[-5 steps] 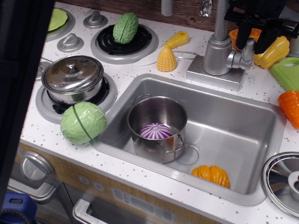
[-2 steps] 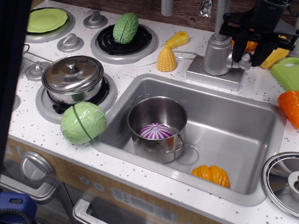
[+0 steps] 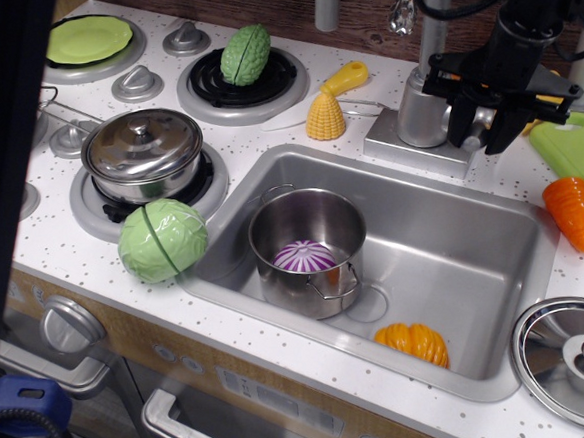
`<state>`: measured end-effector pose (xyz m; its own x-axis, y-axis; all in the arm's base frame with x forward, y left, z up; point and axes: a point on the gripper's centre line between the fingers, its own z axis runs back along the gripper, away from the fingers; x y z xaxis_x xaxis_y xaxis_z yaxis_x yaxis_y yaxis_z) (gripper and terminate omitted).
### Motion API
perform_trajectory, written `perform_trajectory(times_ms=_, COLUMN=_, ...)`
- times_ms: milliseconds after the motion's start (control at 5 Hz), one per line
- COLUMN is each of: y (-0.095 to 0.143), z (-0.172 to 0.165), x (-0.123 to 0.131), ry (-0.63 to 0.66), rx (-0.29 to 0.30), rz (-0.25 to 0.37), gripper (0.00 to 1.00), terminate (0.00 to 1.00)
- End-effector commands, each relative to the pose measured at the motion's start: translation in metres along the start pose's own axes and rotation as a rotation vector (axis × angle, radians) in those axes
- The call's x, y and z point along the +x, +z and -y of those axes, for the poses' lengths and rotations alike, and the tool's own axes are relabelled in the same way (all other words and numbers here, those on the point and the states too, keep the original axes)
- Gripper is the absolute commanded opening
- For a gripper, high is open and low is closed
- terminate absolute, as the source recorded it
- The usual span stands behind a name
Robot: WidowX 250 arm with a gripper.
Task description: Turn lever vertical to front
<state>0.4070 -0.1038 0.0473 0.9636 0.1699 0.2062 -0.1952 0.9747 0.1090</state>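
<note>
The silver faucet body (image 3: 423, 110) stands behind the sink on a grey base. Its short silver-grey lever (image 3: 479, 119) sticks out on the body's right side, and only a small patch shows between my fingers. My black gripper (image 3: 479, 138) comes down from the upper right. One finger (image 3: 458, 127) is to the lever's left and the other to its right. The jaws stand apart on either side of the lever, and I see no firm clamp on it. The lever's angle is hidden by the gripper.
The sink (image 3: 496, 265) holds a steel pot (image 3: 309, 240) with a purple vegetable and an orange pumpkin (image 3: 413, 343). Corn (image 3: 325, 116) lies left of the faucet. A carrot (image 3: 572, 213) and a green board (image 3: 574, 144) are on the right, and a lid (image 3: 575, 360) lies at the front right.
My gripper has moved down and slightly left from above the lever, so that its fingers now straddle the lever. The lever, plain to see a second ago, is now mostly covered.
</note>
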Motion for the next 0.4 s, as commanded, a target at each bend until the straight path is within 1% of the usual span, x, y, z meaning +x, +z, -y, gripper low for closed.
perform_trajectory(times_ms=0, y=0.0066, z=0.0127, x=0.0024, ry=-0.013, rx=-0.036, rz=0.058, gripper=0.00, terminate=0.00)
perform_trajectory(times_ms=200, y=0.0081, z=0.0127, x=0.0016, ry=-0.012, rx=-0.024, rz=0.064, gripper=1.00, terminate=1.00)
